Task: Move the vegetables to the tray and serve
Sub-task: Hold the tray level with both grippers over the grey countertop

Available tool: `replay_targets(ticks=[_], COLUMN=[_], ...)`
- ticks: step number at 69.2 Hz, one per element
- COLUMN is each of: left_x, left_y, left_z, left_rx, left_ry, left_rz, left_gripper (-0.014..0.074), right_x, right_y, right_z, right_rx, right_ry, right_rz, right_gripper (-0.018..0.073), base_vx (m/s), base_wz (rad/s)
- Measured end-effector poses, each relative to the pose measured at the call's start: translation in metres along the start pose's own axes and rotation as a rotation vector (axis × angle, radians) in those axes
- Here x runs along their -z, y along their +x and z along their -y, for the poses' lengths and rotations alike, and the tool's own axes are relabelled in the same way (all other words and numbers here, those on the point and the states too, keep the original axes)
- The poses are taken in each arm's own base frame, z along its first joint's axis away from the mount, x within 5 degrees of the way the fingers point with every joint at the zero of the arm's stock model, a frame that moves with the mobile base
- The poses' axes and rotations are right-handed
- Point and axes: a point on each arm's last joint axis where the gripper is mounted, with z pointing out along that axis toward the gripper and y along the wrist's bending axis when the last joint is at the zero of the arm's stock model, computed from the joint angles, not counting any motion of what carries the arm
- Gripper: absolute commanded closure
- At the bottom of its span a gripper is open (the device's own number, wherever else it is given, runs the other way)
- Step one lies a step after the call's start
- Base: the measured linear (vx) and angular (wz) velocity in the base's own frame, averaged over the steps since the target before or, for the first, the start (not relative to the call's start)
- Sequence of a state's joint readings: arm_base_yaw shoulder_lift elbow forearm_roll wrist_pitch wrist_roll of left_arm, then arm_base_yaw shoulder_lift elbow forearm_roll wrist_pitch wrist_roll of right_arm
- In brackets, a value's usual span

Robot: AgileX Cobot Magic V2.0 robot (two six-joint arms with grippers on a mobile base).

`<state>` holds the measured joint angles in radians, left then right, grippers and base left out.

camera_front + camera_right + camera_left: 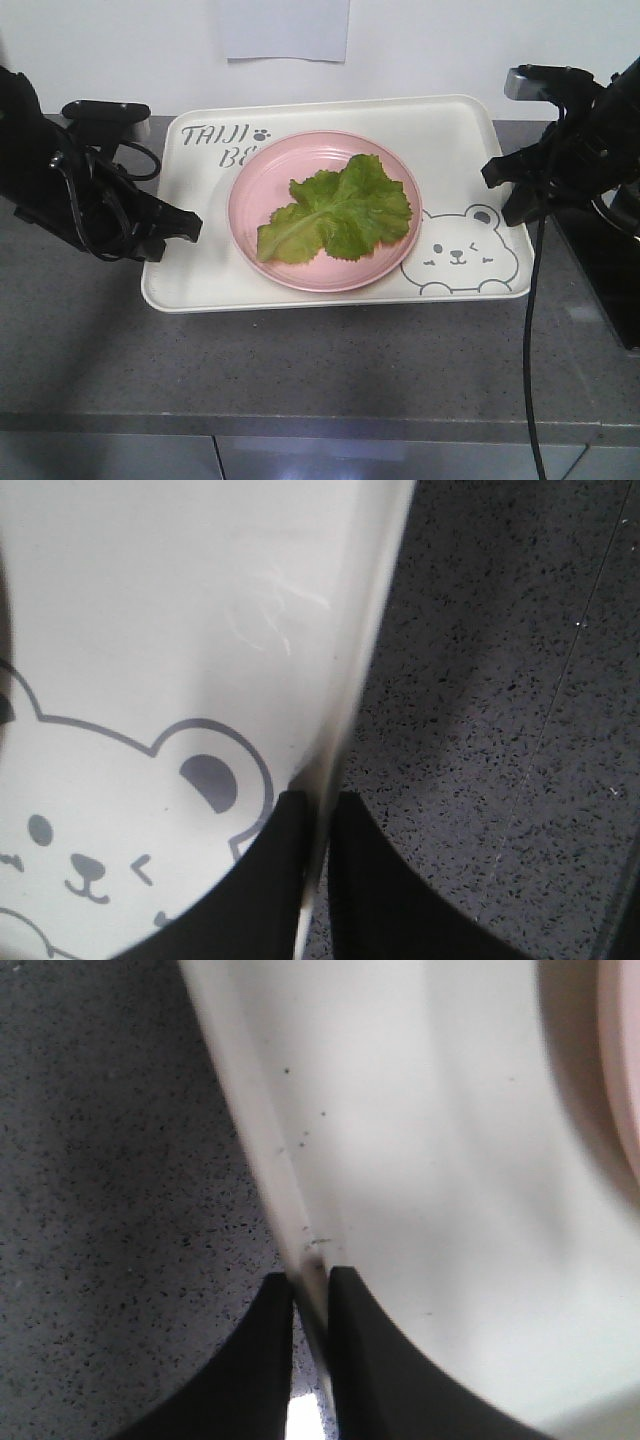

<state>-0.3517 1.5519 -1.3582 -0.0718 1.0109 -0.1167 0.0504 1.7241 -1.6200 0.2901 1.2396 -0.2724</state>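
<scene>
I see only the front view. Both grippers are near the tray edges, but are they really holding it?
Observer: Yes for the left gripper: the left wrist view shows its fingers pinching the tray rim.
Operator: And the right one?
Observer: The right gripper is also shut on the rim, beside the bear drawing.
Operator: Is the rim clean there?
Observer: On the left side, small dark specks sit near the rim.

Lettuce (pixel 340 208): crinkled bright green leaves with pale ribs, which I see lying flat on a round pink plate (pixel 255 190). Tray (pixel 440 140): cream-white, rounded corners, grey lettering and winking bear, held above the counter (pixel 300 360) by both grippers and carrying the plate at its centre.
</scene>
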Motion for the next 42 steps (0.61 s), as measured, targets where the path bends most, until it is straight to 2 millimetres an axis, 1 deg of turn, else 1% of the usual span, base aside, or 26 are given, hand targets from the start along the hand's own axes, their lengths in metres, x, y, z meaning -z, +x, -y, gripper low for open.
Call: replay_targets(ticks=[42], left_x=[0.0], left_y=[0.0], left_z=[0.0], left_rx=[0.0], left_ry=[0.0], left_rz=[0.0], left_gripper=[0.0602], right_x=[0.0], right_y=[0.0], right_z=[0.0], right_rx=[0.0], right_ry=[0.0], right_rz=[0.0], right_gripper=[0.0565], base_vx=[0.01], base_wz=[0.01])
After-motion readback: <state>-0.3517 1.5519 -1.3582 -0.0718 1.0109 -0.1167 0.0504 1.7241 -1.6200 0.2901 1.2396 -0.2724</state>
